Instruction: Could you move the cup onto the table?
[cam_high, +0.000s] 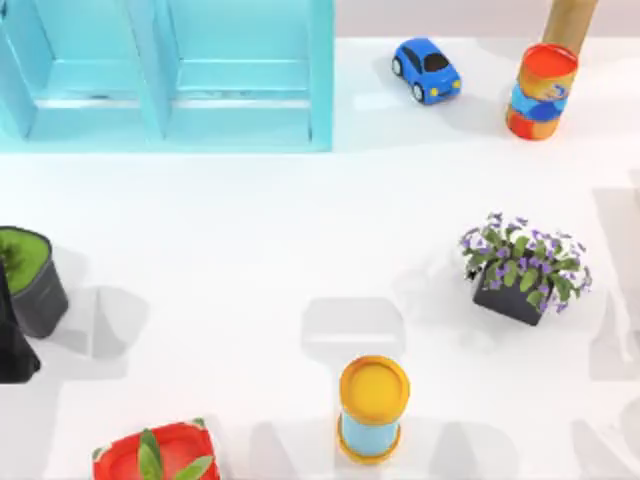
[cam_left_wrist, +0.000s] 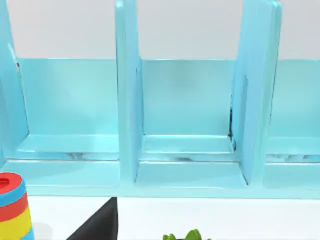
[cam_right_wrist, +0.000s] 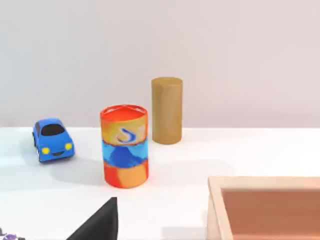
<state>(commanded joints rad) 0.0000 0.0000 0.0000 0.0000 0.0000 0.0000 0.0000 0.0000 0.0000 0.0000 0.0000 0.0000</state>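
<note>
The cup is out of view. The white table (cam_high: 250, 250) spreads across the top view. A turquoise shelf unit (cam_high: 170, 70) stands at its back left, and the compartments (cam_left_wrist: 187, 115) facing the left wrist camera hold nothing. My left arm (cam_high: 12, 345) sits as a dark shape at the table's left edge, and a dark part of my left gripper (cam_left_wrist: 97, 222) faces the shelf unit. In the right wrist view, a dark part of my right gripper (cam_right_wrist: 100, 222) points toward the back right corner.
At the back right are a blue toy car (cam_high: 427, 70), an orange-and-blue canister (cam_high: 540, 90) and a brown cylinder (cam_high: 570, 22). A purple flower pot (cam_high: 525, 268) stands right, a yellow-topped canister (cam_high: 373, 408) front centre, a red planter (cam_high: 155, 455) front left, a dark pot (cam_high: 30, 280) left. A wooden box (cam_right_wrist: 265, 210) lies nearby.
</note>
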